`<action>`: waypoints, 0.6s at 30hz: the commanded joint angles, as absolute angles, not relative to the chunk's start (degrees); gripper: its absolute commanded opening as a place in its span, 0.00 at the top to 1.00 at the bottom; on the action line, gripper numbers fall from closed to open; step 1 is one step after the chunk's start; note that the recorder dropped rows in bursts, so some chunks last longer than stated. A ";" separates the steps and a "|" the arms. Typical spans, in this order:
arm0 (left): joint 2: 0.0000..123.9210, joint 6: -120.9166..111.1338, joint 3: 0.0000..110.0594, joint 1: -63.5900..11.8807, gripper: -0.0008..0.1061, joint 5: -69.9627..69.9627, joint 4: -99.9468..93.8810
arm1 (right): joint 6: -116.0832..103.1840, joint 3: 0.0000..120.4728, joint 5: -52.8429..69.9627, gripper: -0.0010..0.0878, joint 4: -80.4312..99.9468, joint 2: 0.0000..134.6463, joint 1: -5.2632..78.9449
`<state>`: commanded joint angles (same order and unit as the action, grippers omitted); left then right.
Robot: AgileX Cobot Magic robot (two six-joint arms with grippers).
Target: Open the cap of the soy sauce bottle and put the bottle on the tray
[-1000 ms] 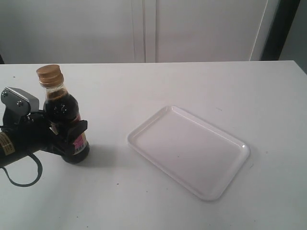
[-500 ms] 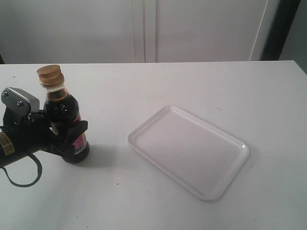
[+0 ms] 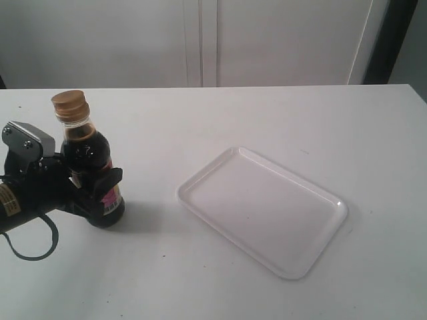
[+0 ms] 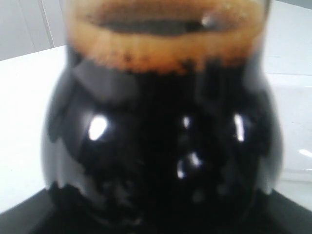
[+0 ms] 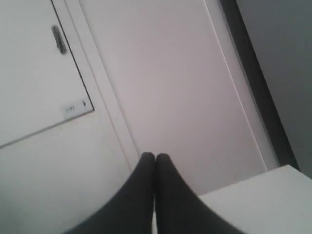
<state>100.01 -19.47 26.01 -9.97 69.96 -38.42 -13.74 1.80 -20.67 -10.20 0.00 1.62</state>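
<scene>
The soy sauce bottle (image 3: 90,167) stands upright at the table's left, dark liquid inside, pink and yellow label low on its body. Its golden-tan ribbed cap (image 3: 69,103) sits closed on the neck. My left gripper (image 3: 93,183) reaches in from the left edge and is shut on the bottle's lower body. Up close in the left wrist view the bottle (image 4: 161,141) fills the frame and the fingers show blurred at the bottom corners. The white tray (image 3: 261,208) lies empty right of the bottle. My right gripper (image 5: 155,157) is shut, empty, facing the wall; the exterior view does not show it.
White cabinet doors (image 3: 200,40) stand behind the table's far edge. A dark upright post (image 3: 390,40) rises at the back right. Bare white tabletop (image 3: 220,120) surrounds the tray and bottle.
</scene>
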 joint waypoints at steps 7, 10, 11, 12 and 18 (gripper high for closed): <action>100.01 -19.47 26.01 -9.97 0.99 69.96 -38.55 | -13.21 13.08 -22.13 0.99 -4.52 11.58 1.62; 100.01 -19.47 26.01 -9.97 0.99 69.96 -38.55 | -13.21 16.24 -24.80 0.99 -1.32 17.64 1.62; 100.01 -19.47 26.01 -9.97 0.99 69.96 -38.55 | -13.21 17.04 -26.07 0.99 -1.05 19.23 1.62; 100.01 -19.47 26.01 -9.97 0.99 69.96 -38.55 | -13.21 18.10 -27.44 0.99 -0.77 21.25 1.62; 100.01 -19.47 26.01 -9.97 0.99 69.96 -38.55 | -14.70 25.51 -25.99 0.99 6.13 33.04 1.62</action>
<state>100.01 -19.47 26.01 -9.97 69.96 -38.55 -14.70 25.51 -25.99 6.13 33.04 1.62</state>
